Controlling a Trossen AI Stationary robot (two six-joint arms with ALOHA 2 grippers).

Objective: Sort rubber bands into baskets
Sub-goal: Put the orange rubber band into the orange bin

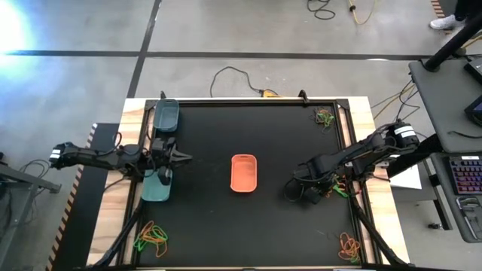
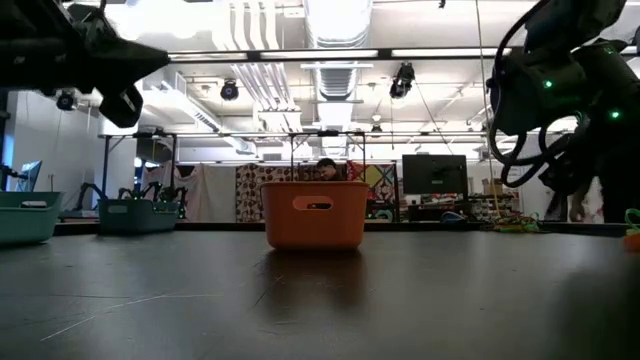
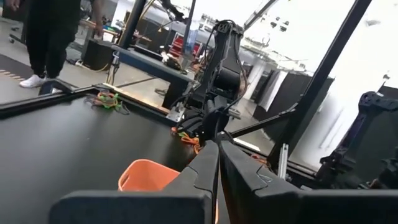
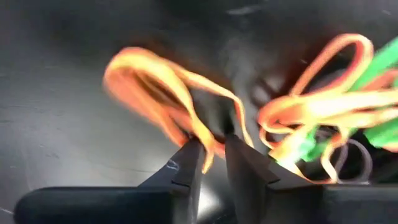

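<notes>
Three baskets rest on the black mat: an orange one [image 1: 244,173] at the middle, a dark grey-teal one [image 1: 166,117] and a light teal one [image 1: 158,185] at the left. My right gripper [image 4: 213,140], right of the orange basket [image 1: 303,193], points steeply down and is shut on an orange rubber band [image 4: 146,71]. A tangle of orange and green rubber bands [image 4: 323,118] lies right beside it. My left gripper [image 3: 218,144] is shut and holds nothing. It hangs level between the two left baskets [image 1: 183,158], pointing toward the orange basket [image 3: 149,177]. My right gripper pinches a strand of the orange rubber band [image 4: 210,148] between its two fingertips, coming steeply from above. The band's loop spreads out beyond the fingers to one side over the mat. Whether it is lifted clear I cannot tell.
Further heaps of rubber bands lie at the mat's corners: far right [image 1: 325,117], near left [image 1: 151,237] and near right [image 1: 348,245]. A raised dark frame [image 1: 248,102] edges the mat. A person stands beyond the table [image 3: 53,37].
</notes>
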